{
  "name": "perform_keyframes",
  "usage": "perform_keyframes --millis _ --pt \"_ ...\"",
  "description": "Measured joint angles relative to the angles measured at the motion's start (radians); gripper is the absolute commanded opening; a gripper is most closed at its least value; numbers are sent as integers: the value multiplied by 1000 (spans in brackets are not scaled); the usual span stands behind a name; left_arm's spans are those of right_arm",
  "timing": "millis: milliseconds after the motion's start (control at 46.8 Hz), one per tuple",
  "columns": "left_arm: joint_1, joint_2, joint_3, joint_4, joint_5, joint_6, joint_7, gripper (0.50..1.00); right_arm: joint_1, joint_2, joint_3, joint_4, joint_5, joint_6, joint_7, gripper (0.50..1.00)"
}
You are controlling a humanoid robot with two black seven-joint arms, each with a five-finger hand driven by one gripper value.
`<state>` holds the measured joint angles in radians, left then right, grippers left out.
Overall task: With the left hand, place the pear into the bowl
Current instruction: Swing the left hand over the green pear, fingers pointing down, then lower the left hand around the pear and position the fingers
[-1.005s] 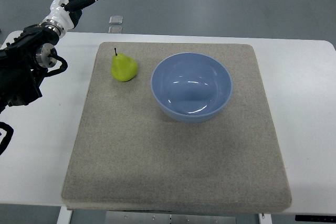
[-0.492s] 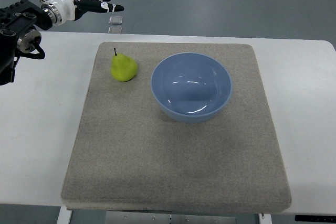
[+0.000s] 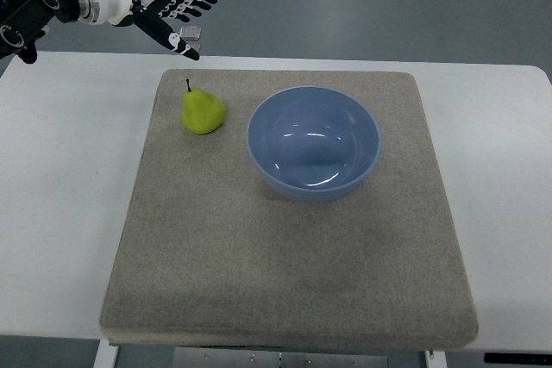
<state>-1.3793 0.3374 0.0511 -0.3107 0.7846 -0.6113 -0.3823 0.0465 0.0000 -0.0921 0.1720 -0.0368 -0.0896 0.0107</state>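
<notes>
Left hand now farther right and lower, fingers spread, thumb angled down, closer above the pear.

Pear and bowl before me

Yellow-green pear lies stem-far, just left of the empty blue bowl, apart from it.

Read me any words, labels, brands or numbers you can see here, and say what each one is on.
None can be read.
Pear, bowl, mat and table: no print.
Left hand: black and white markings only, no legible text.
Small object behind the table: too blurred to tell.
</notes>
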Motion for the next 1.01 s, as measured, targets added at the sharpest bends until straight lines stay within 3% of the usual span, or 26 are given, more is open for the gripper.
perform_keyframes --millis 406,727,1005 --pt "-60 10 2 -133 447 1 -8 992 0 0 0 0 0 0 0 924" --pt "-94 109 0 -374 615 1 -26 994 0 0 0 0 0 0 0 926" --pt "-67 109 -2 -374 641 2 -21 994 1 0 0 0 0 0 0 924"
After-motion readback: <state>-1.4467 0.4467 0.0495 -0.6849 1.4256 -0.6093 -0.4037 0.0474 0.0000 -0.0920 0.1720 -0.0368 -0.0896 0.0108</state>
